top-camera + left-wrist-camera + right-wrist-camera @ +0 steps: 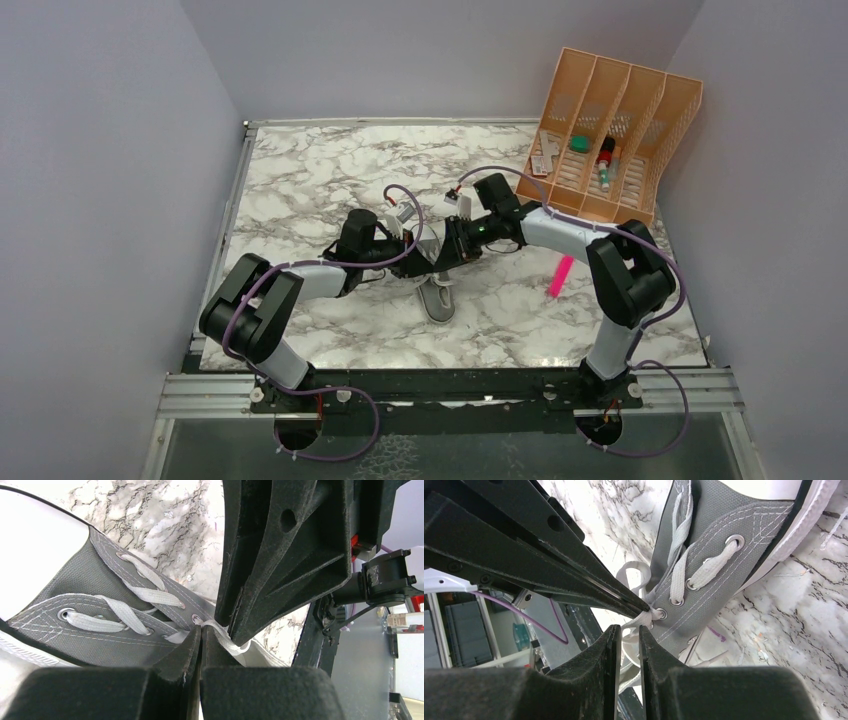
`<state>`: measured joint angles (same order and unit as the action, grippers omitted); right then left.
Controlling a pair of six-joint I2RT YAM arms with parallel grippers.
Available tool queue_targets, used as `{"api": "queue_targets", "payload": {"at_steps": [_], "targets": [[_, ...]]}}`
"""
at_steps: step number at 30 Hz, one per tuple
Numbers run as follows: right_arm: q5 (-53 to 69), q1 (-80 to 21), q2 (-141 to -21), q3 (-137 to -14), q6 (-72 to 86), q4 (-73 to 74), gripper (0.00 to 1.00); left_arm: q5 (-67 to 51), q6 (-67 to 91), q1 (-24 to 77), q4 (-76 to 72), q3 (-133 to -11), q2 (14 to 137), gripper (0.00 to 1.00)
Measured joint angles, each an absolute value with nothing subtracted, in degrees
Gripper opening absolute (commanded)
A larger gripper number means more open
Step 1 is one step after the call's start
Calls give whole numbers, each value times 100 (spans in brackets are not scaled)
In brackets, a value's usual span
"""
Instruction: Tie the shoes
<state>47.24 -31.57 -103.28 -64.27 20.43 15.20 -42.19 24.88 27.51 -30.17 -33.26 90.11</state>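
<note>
Right now the grey sneaker (437, 298) lies mid-way across the table (330, 170). The left tool (200, 635) pinches its white laces (639, 619) tight beside the top eyelets (661, 613), probably to draw them taut; the right tool is part open at the laces.

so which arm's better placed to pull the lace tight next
left, i'd guess: the left tool is shut on the lace right at the top eyelet. the right tool is at the lace too, but a slit shows between its tips, so it doesn't grip it yet.
</note>
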Motion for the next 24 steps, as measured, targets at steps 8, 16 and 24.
{"api": "queue_targets", "payload": {"at_steps": [8, 16, 24], "targets": [[4678, -3155, -10335, -6427, 2115, 1457, 30, -4219, 2493, 2751, -3017, -3328, 9011, 0], [4587, -3048, -10285, -6294, 2095, 1439, 36, -4219, 2510, 2751, -3015, -3328, 9011, 0], [4593, -2947, -10243, -6176, 2084, 1382, 35, -4219, 2528, 2751, -3017, -3326, 9011, 0]]}}
